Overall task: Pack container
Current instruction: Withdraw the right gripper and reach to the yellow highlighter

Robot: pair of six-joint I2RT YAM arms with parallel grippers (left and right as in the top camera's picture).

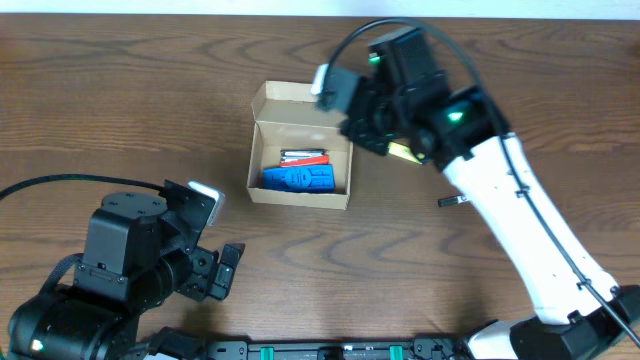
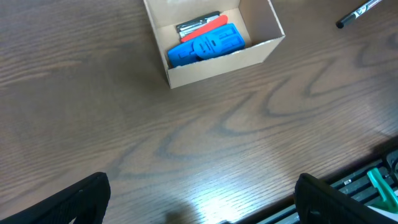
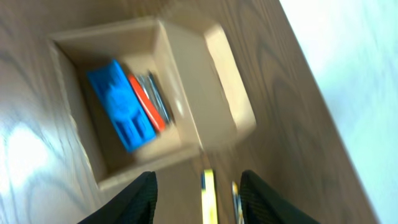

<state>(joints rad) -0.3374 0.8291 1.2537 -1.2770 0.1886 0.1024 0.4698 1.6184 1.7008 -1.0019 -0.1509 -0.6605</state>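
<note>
The container (image 1: 299, 190) is a small tan cardboard box with its flap lid (image 1: 290, 100) standing open at the back. Inside lie a blue block (image 1: 298, 178), a red marker (image 1: 305, 159) and some metal pens. In the right wrist view the container (image 3: 186, 81) is blurred. My right gripper (image 3: 199, 177) hovers open just off the container's right side, above a yellow marker (image 3: 208, 199) and a thinner pen (image 3: 235, 200) on the table. Neither finger touches them. My left gripper (image 2: 203, 182) stands wide open and empty near the front edge, with the container (image 2: 217, 62) ahead of it.
A black pen (image 1: 452, 201) lies on the wood to the right of the container and shows as the black pen (image 2: 357, 12) at the left wrist view's top right. The white right arm (image 1: 520, 220) crosses the right side. A black rail (image 1: 330, 350) runs along the front edge.
</note>
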